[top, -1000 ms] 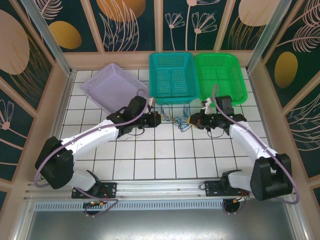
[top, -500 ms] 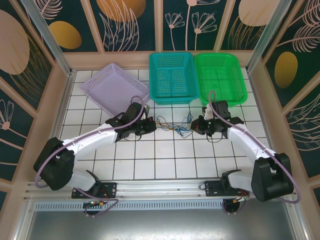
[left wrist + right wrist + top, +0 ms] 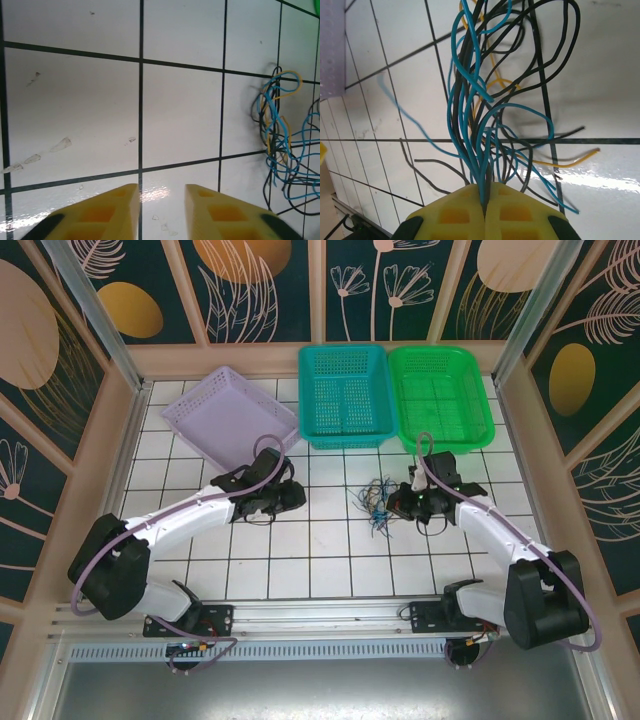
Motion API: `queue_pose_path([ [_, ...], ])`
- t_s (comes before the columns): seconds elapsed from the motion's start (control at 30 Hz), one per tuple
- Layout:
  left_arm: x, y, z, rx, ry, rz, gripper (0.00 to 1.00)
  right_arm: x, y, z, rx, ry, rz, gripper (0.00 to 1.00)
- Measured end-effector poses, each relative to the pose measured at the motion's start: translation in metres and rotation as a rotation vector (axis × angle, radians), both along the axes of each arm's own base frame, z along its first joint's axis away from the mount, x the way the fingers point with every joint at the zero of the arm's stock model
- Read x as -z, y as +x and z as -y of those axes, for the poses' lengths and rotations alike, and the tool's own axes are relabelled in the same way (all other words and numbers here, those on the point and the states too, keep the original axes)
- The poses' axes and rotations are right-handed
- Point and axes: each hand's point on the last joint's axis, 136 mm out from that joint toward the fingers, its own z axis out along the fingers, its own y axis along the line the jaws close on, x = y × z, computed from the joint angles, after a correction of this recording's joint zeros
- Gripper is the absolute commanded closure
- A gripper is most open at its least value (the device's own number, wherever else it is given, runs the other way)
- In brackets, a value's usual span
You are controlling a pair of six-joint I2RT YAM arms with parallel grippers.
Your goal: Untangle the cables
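Centrally, cables [image 3: 375,502], white tiled table [image 3: 330,552], floral walls [image 3: 270,300]

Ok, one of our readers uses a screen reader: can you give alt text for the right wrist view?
The right gripper, jaws shut, pinches a bundle of thin blue, black and yellow cables that fan out over the white tiled table.

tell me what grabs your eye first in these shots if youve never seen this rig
The tangle of thin blue, black and yellow cables sits in the middle of the white tiles, pinched at one side in the shut yellow right fingers. The left fingers stand open over bare tile off to its side, holding nothing. Along the far edge lie a lilac basket, a teal basket and a green basket, all empty.
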Motion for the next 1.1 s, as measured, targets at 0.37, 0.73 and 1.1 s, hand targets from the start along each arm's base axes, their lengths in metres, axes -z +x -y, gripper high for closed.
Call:
queue_pose_path([
  [0.37,-0.007,0.011,0.046,0.015,-0.198,-0.077,0.53,0.011,-0.022,-0.024,-0.155,0.011,-0.024,1.00],
  [0.73,-0.037,0.052,0.087,-0.038,-0.299,-0.100,0.60,0.028,-0.037,-0.049,-0.302,-0.075,-0.035,1.00],
  [1.1,0.033,0.033,0.098,-0.146,-0.264,-0.377,0.57,0.039,-0.036,-0.049,-0.326,-0.113,-0.049,1.00],
])
